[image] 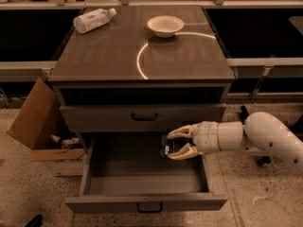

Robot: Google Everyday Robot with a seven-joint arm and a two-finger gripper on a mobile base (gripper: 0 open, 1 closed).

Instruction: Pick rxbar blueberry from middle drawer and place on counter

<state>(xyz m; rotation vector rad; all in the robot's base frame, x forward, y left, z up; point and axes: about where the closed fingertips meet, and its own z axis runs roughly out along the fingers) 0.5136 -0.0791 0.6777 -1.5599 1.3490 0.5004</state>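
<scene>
The rxbar blueberry (165,146), a small dark bar with pale lettering, sits between the fingers of my gripper (172,145). The gripper is shut on it and holds it above the right rear part of the open middle drawer (142,203), just under the closed drawer front. My pale arm (265,136) reaches in from the right. The grey-brown counter (104,56) with its bright arc mark lies above, at the top of the cabinet.
A white bowl (165,25) and a clear plastic bottle (93,20) rest at the back of the counter. A closed drawer with a dark handle (144,117) is right above the gripper. An open cardboard box (35,122) stands on the floor to the left.
</scene>
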